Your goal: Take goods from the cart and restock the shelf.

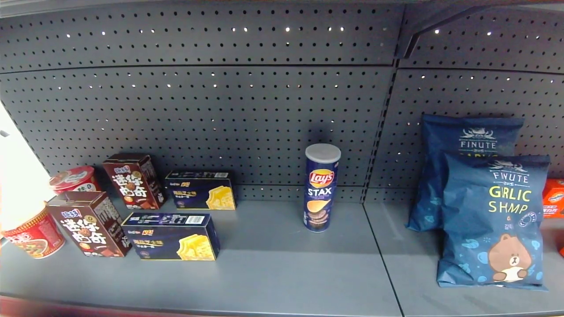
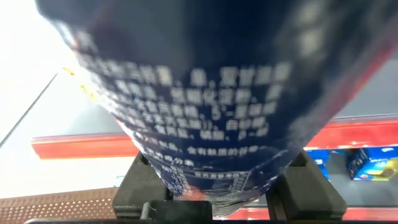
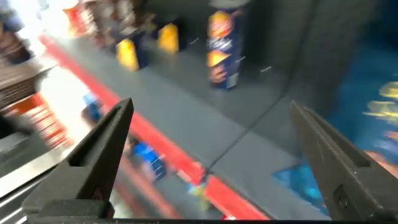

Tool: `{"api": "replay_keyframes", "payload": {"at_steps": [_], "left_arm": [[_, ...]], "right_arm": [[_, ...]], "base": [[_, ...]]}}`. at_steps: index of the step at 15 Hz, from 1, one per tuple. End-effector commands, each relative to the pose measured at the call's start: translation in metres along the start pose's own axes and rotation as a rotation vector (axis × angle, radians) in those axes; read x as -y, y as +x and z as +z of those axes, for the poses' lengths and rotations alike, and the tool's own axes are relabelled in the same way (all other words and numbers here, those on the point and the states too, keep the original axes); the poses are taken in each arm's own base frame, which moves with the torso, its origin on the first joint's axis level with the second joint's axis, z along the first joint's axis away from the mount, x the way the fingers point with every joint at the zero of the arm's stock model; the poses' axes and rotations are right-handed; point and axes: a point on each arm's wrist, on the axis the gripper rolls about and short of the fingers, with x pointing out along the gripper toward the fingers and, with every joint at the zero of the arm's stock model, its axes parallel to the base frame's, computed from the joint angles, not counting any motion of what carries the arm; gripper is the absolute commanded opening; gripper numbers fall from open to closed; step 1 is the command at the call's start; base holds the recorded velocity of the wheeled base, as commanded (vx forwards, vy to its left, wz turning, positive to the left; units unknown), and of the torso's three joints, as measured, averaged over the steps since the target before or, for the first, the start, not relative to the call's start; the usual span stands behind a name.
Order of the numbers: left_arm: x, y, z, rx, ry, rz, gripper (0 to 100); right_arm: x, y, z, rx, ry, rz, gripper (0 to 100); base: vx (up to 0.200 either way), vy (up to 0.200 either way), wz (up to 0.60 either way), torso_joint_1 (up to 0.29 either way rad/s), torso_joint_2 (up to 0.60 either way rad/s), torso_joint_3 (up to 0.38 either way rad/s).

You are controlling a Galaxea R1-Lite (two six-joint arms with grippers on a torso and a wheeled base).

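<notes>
On the head view, a chip can (image 1: 322, 187) stood upright mid-shelf (image 1: 273, 268), with boxes (image 1: 176, 237) to its left and blue bags (image 1: 491, 220) to its right.

Left wrist view: the left gripper (image 2: 221, 190) had its fingers (image 2: 140, 186) clamped on a dark blue package (image 2: 205, 93).

Right wrist view: the right gripper (image 3: 211, 111) held its fingers (image 3: 102, 155) wide apart and empty above the shelf's front edge.

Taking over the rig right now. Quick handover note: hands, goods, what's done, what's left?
Left hand: shut on a dark blue package, not yet on the shelf.
Right hand: open, empty, near the shelf's red front edge.
On the shelf: chips can upright mid-shelf, blue snack bags to its right, boxes and cup noodles on the left.
Done: shelf partly stocked.
Left: set the held package down, probably in the bare space beside the can.
</notes>
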Motion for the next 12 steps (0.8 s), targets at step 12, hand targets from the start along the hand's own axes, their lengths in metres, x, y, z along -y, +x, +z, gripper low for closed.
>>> {"api": "replay_keyframes", "payload": {"at_steps": [12], "left_arm": [[0.002,0.006,-0.005,-0.041,-0.070,-0.058,0]], "right_arm": [[0.058,0.224,0.015,-0.089,0.020,0.141,100]], "base": [[0.000,0.000,0.00,0.000,0.00,0.000]]}}
